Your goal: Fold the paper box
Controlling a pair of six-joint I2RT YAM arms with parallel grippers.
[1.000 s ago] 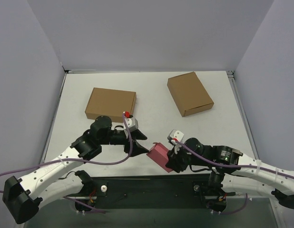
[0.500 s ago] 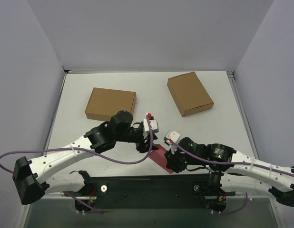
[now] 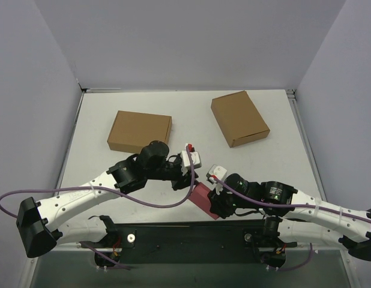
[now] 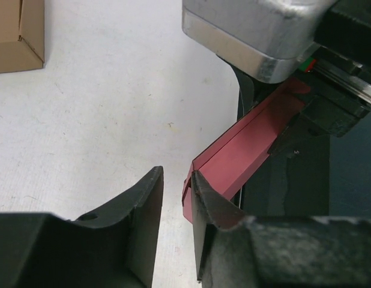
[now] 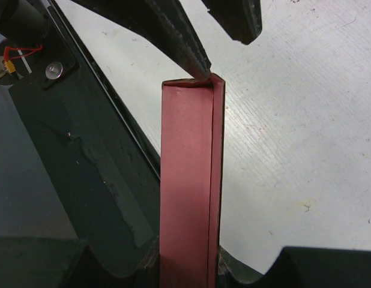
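Observation:
The paper box (image 3: pixel 201 198) is a slim pink card box held above the table's near edge. My right gripper (image 3: pixel 218 203) is shut on its near end; in the right wrist view the box (image 5: pixel 188 180) rises straight up from between the right gripper's (image 5: pixel 187 267) jaws. My left gripper (image 3: pixel 188 180) stands at the box's far end. In the left wrist view the left gripper (image 4: pixel 176 174) is open with a narrow gap showing table and a bit of the box's end. Its right finger (image 4: pixel 203 198) touches the end of the box (image 4: pixel 251 141).
Two brown cardboard boxes lie on the white table, one at back left (image 3: pixel 139 131) and one at back right (image 3: pixel 239 118). A dark base plate (image 3: pixel 191 237) runs along the near edge under the box. Grey walls close in three sides.
My left arm has swung right from the brown box to the pink box's end, and its jaws have narrowed. The right gripper keeps its hold and has shifted slightly.

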